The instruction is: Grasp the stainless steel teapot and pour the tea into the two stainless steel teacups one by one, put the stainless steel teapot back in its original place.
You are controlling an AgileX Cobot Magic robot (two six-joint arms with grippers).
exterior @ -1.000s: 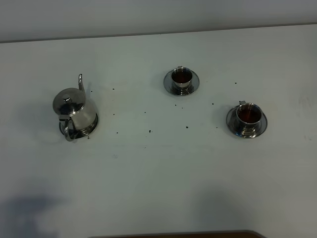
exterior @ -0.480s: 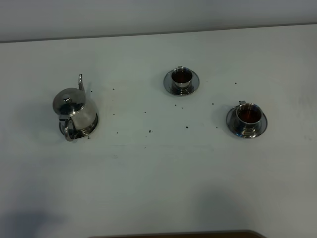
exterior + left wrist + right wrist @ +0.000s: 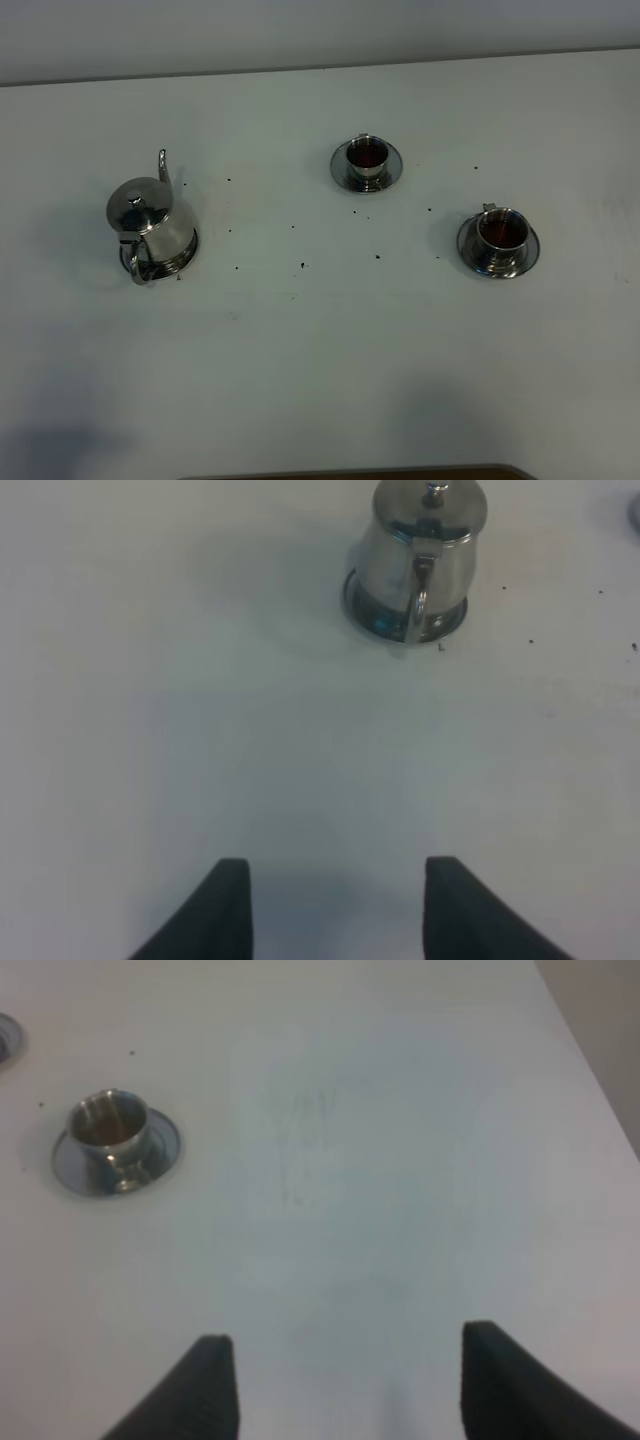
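Observation:
The stainless steel teapot [image 3: 150, 220] stands upright on its round steel coaster [image 3: 186, 258] at the left of the table, spout pointing to the far side, loop handle toward the near side. It also shows in the left wrist view [image 3: 425, 555], well ahead of my open, empty left gripper [image 3: 335, 905]. Two steel teacups hold dark tea, each on a saucer: one at centre back [image 3: 367, 158], one at right [image 3: 500, 235]. The right cup shows in the right wrist view [image 3: 108, 1132], far from my open, empty right gripper [image 3: 345, 1385]. Neither gripper shows in the exterior view.
Small dark specks [image 3: 302, 265] are scattered on the white table [image 3: 320, 360] between teapot and cups. The table's far edge meets a wall [image 3: 320, 30]. The table's right edge [image 3: 590, 1070] shows in the right wrist view.
The teapot and cups have not moved. The shadow at the near left of the table has shrunk toward the corner.

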